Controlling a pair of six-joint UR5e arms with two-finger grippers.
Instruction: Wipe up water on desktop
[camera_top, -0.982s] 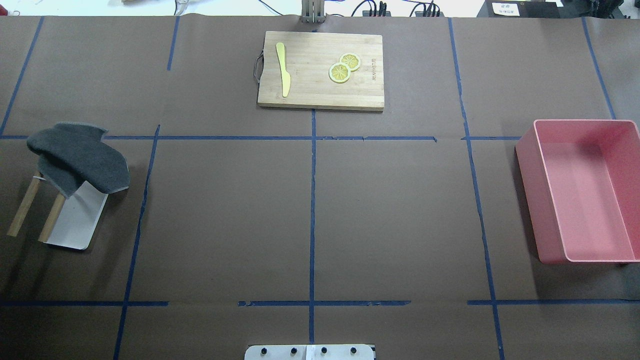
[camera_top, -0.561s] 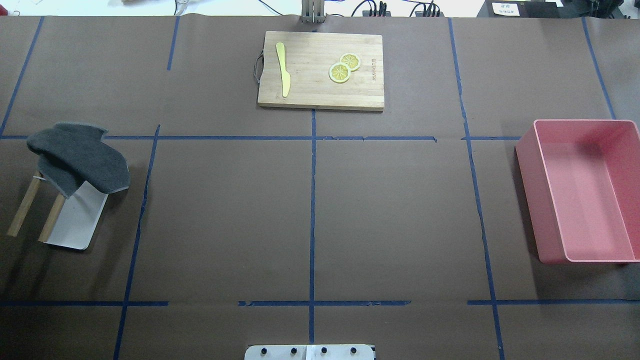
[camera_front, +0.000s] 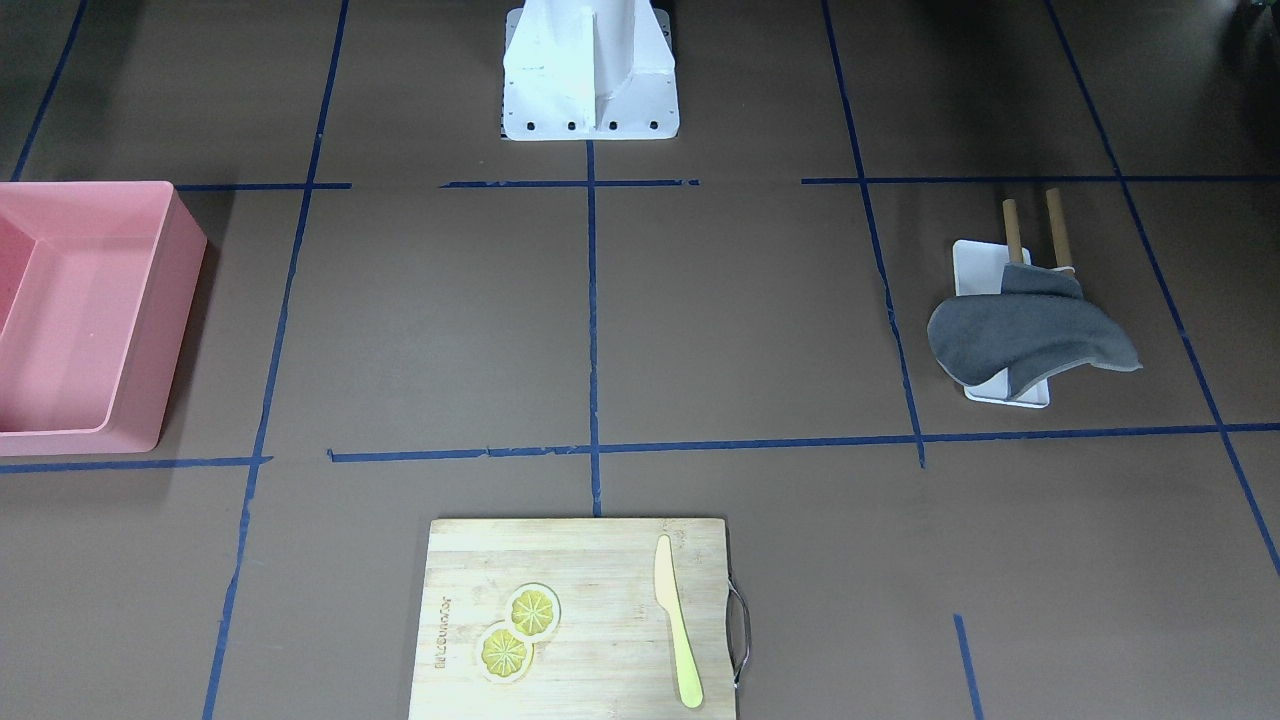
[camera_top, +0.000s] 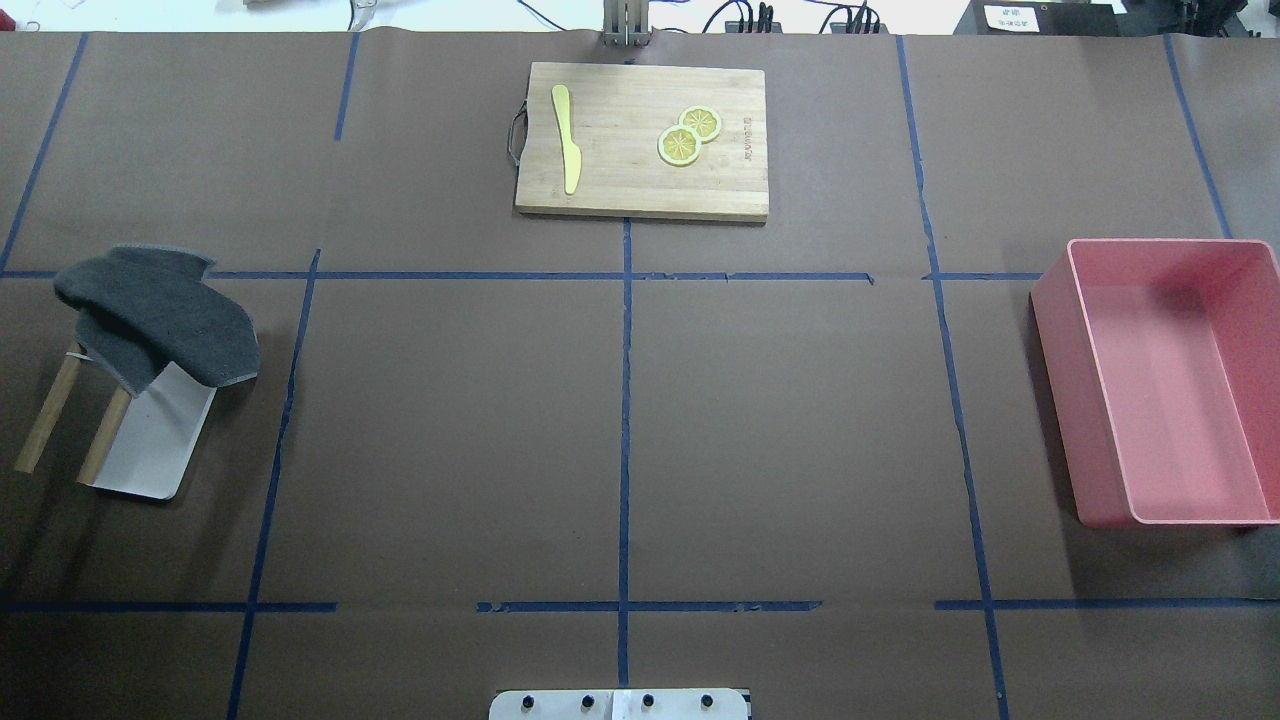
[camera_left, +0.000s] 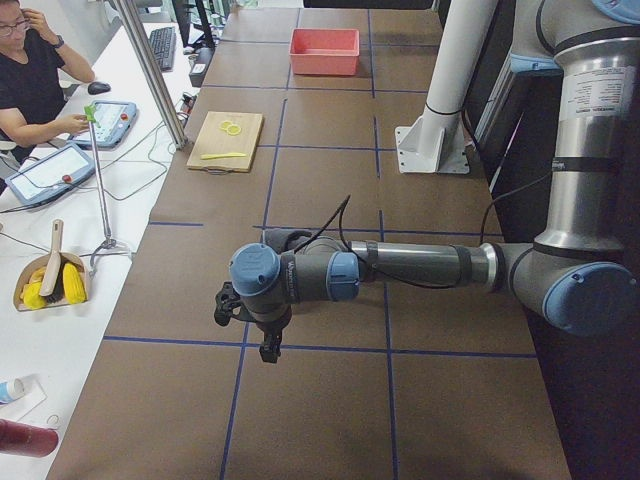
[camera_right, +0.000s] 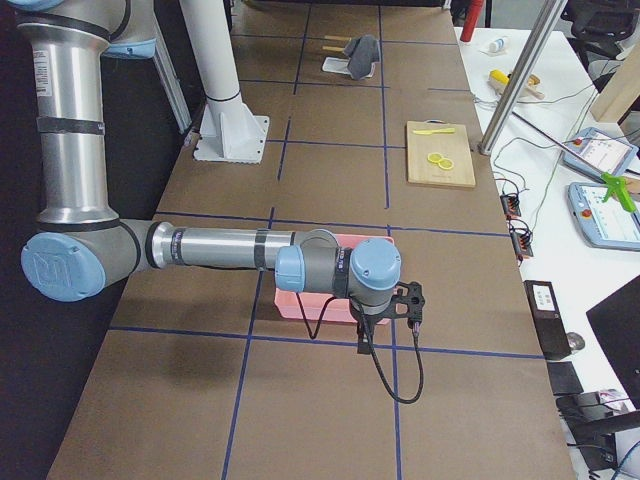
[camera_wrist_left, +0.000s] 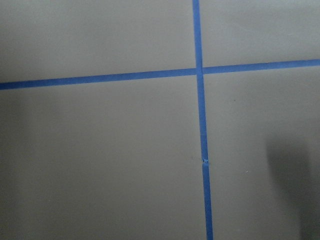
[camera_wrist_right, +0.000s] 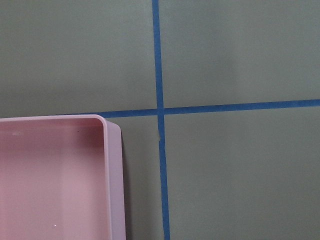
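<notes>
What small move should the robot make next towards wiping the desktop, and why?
Probably bring the left arm over the grey cloth. The cloth lies draped on a small rack on the robot's left side, with nothing holding it, and the left wrist view shows only desktop. I can make out no water.

Spreading wide as a dark-brown desktop (camera_top: 450, 430), being crossed by blue tape lines (camera_top: 625, 400). Carrying a wooden cutting board (camera_top: 640, 190) at the far middle, a pink bin (camera_top: 1080, 400) on the robot's right, a white stand (camera_top: 150, 450) on its left, and the base plate (camera_top: 540, 710) at the near edge.
</notes>
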